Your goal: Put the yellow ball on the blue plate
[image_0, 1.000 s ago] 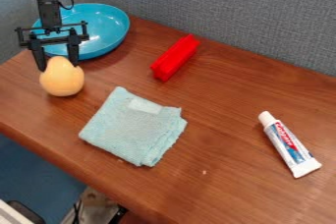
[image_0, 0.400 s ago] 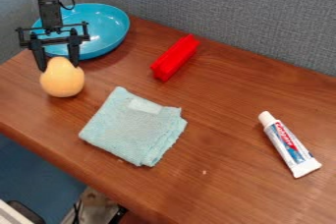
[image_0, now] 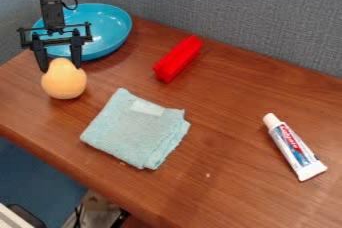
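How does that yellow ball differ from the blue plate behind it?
The yellow ball is matte and egg-shaped, while the blue plate is glossy, round and shallow like a bowl. The ball is clearly smaller than the plate. The gripper stands right over the top of the ball, while the plate sits apart behind it with nothing visible in it. Both rest on the wooden table, near its far left corner.

The yellow ball [image_0: 62, 80] is a matte yellow-orange, the blue plate [image_0: 107, 32] a glossy bright blue, the folded cloth [image_0: 135, 128] pale teal, the block [image_0: 177, 59] plain red, the toothpaste tube [image_0: 293, 145] white with red and blue print — all on a reddish-brown wooden table [image_0: 227, 102], the gripper [image_0: 54, 60] black.
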You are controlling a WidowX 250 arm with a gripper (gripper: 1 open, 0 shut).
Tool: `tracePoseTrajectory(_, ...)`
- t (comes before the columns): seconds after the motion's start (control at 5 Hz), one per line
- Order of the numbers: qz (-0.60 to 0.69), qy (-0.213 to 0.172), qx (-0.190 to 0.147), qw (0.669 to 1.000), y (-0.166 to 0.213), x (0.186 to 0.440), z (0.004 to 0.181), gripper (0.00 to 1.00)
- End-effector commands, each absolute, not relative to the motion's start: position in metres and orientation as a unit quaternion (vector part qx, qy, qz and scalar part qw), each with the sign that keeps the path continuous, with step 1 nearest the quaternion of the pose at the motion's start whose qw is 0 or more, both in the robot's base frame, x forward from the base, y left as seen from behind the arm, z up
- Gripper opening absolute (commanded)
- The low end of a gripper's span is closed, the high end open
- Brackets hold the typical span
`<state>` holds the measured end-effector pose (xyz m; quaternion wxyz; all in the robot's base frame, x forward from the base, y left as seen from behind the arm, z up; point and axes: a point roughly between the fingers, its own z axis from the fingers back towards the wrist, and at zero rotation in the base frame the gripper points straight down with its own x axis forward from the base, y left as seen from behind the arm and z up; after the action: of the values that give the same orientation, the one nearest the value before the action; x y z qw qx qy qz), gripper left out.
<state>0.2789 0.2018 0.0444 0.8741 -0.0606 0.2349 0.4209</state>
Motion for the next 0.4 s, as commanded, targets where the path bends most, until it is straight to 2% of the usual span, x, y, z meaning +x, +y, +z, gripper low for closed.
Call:
tracePoseTrajectory(0.0,0.411,0.226,-0.064,0.881,0.1966,0.2859,0.0503,0.00)
tracePoseTrajectory(0.2,0.409,0.227,-0.065,0.881,0.1963,0.2864,0.0498,0.00)
